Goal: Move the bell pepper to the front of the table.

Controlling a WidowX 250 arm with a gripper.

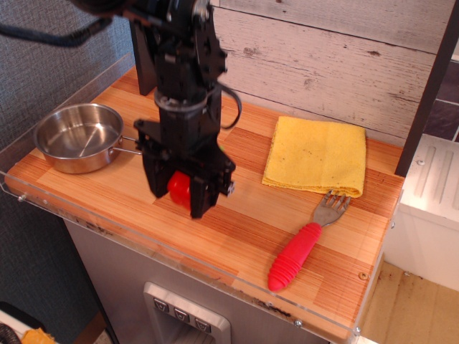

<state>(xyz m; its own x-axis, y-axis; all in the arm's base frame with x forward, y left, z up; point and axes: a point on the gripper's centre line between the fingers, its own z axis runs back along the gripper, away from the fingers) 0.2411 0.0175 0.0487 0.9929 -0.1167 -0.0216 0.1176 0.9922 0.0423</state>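
gripping glossy red bell pepper

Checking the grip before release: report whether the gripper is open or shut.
Shut on the bell pepper: the gripper has black fingers on both sides of it.

A single fixed view looks down from above and in front of the counter, angled toward the whitewashed plank wall behind it. It stands at middling range, taking in the whole plank top from the clear front rim to the back edge, with the arm entering from the upper left.
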